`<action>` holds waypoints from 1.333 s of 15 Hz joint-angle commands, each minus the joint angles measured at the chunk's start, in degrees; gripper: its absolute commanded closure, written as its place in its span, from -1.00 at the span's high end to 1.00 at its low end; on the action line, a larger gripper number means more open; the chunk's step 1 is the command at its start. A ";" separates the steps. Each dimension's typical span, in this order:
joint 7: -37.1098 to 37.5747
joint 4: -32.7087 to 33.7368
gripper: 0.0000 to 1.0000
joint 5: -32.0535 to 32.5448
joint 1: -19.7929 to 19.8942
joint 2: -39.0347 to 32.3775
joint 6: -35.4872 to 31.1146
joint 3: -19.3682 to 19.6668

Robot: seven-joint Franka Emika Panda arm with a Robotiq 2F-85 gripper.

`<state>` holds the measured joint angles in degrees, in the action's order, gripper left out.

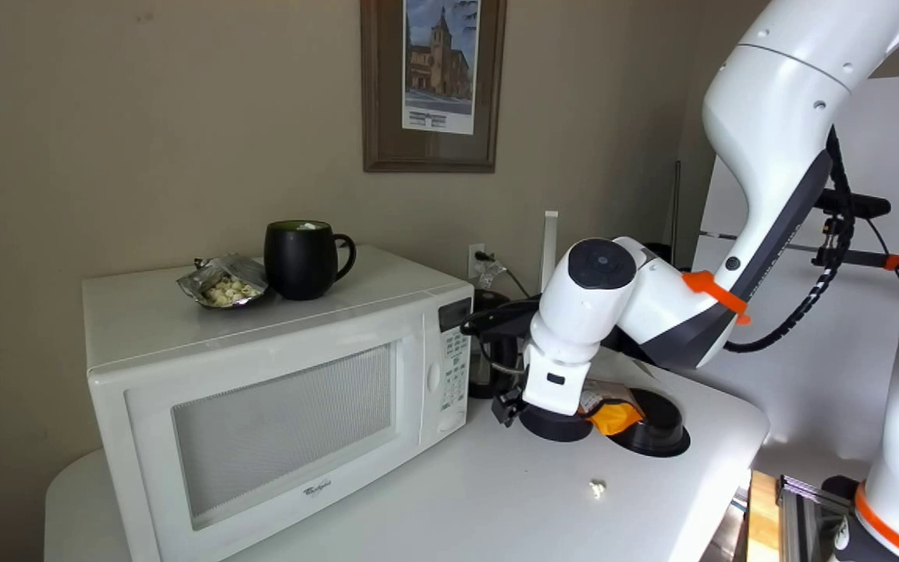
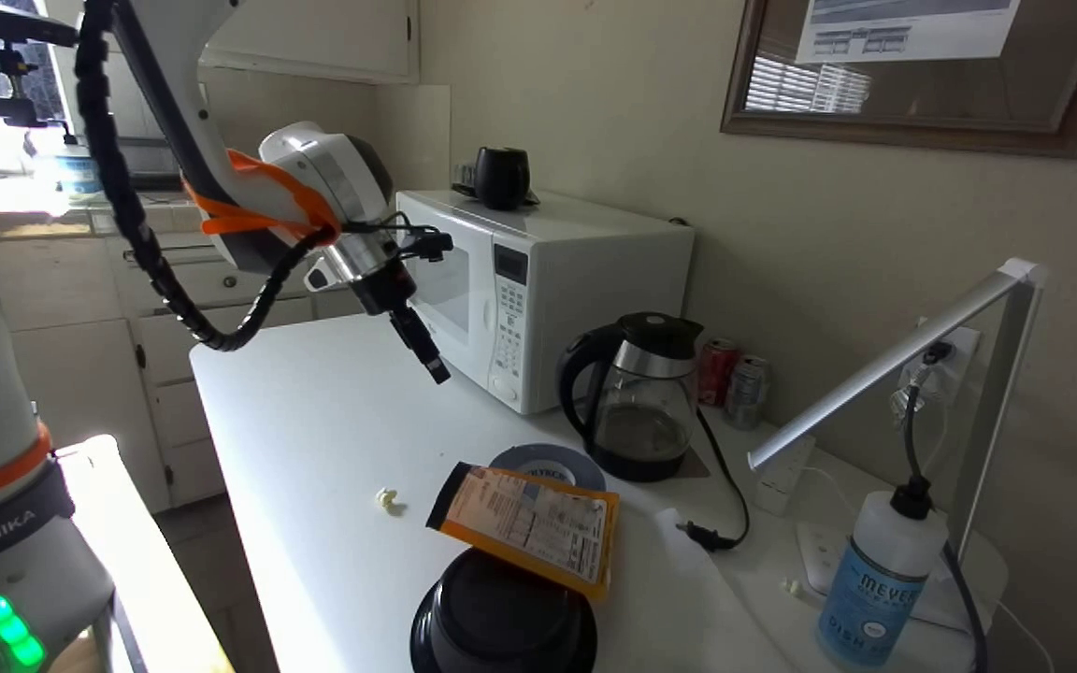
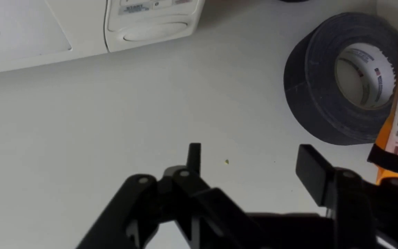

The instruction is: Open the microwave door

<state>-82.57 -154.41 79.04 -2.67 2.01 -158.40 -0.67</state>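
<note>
The white microwave (image 1: 254, 312) stands on the white table; it also shows in an exterior view (image 2: 609, 271). Its door (image 1: 286, 433), with a greyish window, sits closed, flush beside the button panel. In the wrist view only the lower corner of the door (image 3: 81, 27) and of the button panel shows, at the top left. My gripper (image 3: 250, 162) is open and empty, its black fingers wide apart above the table. In an exterior view the gripper (image 2: 440, 374) points down in front of the button-panel end, apart from the door. The wrist mostly hides the fingers in an exterior view.
A black mug (image 1: 301, 261) and a foil bag of popcorn (image 1: 223, 281) stand on the microwave. A glass kettle (image 2: 646, 411) stands beside it. A tape roll (image 3: 327, 114), an orange pouch (image 2: 538, 523) and a black bowl (image 2: 510, 617) lie near the gripper.
</note>
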 commanded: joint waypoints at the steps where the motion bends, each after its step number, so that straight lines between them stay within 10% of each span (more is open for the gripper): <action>1: -3.10 3.34 -0.14 4.96 3.38 -5.77 -10.26 3.47; 7: -0.62 6.91 -0.98 13.86 5.06 -11.01 -14.32 4.76; 20: 43.15 13.27 -1.00 55.32 5.76 -15.87 -6.26 -1.57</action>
<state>-47.37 -142.22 127.69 2.39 -10.83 -168.52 -0.20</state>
